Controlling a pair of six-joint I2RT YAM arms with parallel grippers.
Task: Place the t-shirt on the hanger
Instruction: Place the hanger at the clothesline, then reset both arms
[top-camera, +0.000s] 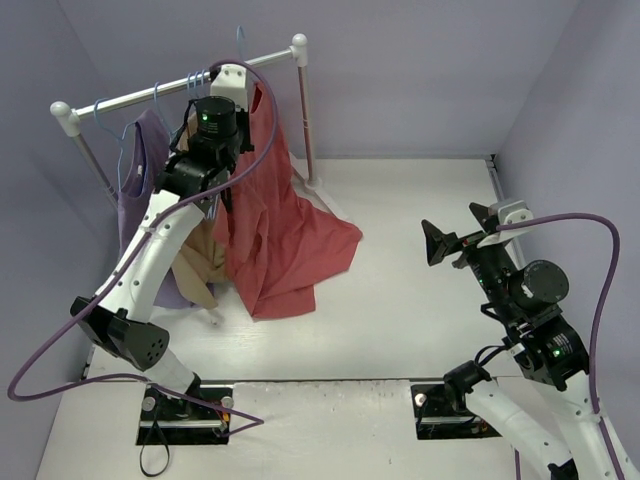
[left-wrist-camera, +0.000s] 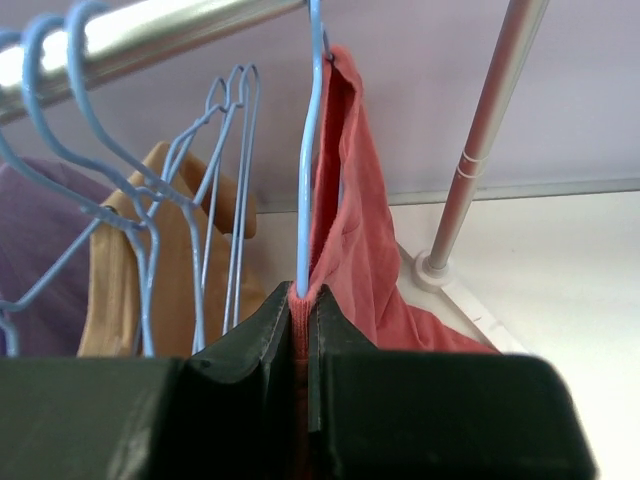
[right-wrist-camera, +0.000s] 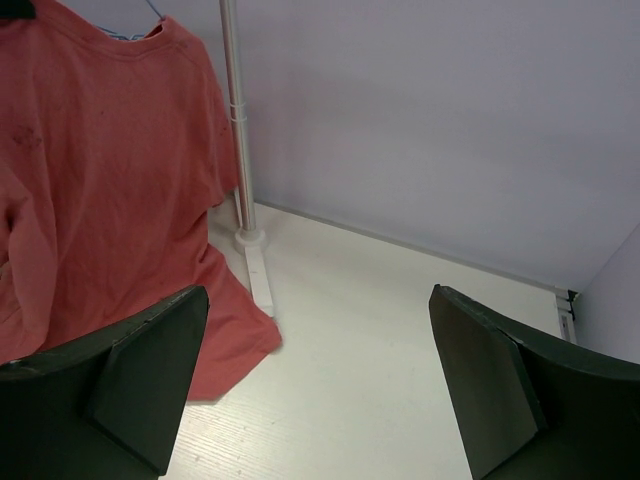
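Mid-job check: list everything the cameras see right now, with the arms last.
t-shirt: one, coral-red, hanging at the rail's right end, hem pooled on the table.
hanger: one, light-blue wire, held with its hook above the rail, carrying the t-shirt.
spare hangers: several, light-blue wire, on the rail to the left.
lilac top: one, hanging at the rail's left end.
tan garment: one, hanging between the lilac top and the t-shirt.
clothes rail: one, silver, at the table's far left.
table: one, white.
left end effector: shut on the hanger and a fold of t-shirt.
right end effector: open, holding nothing.
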